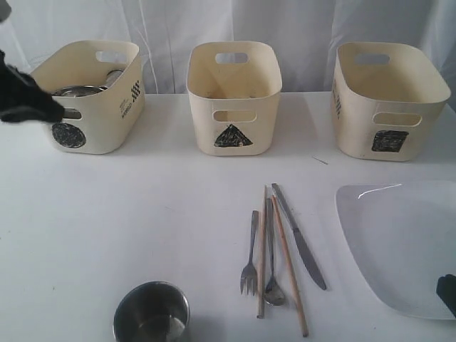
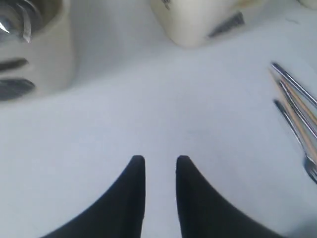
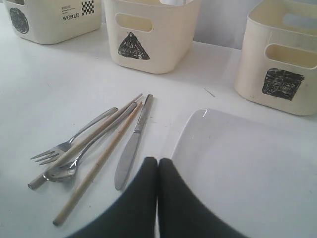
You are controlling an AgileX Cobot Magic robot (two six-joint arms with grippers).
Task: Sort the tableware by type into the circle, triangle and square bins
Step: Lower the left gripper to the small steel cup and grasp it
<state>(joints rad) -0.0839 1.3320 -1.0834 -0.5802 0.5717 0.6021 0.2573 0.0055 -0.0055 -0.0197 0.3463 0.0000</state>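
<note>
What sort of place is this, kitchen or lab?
Probably a staged test bench, not a kitchen: plain white table, white curtain backdrop, and cream plastic tubs scribbled with a black circle, triangle and square.

Exterior cam looks from the front of the table (image 1: 142, 214), raised a bit, facing the circle bin (image 1: 107, 121), triangle bin (image 1: 234, 92) and square bin (image 1: 388, 100) along the back. Left wrist cam hangs close over the tabletop, blurry, angled toward the circle bin. Right wrist cam sits low by the plate (image 1: 399, 242), facing all three bins. Every view catches the cutlery (image 1: 270, 242)
</note>
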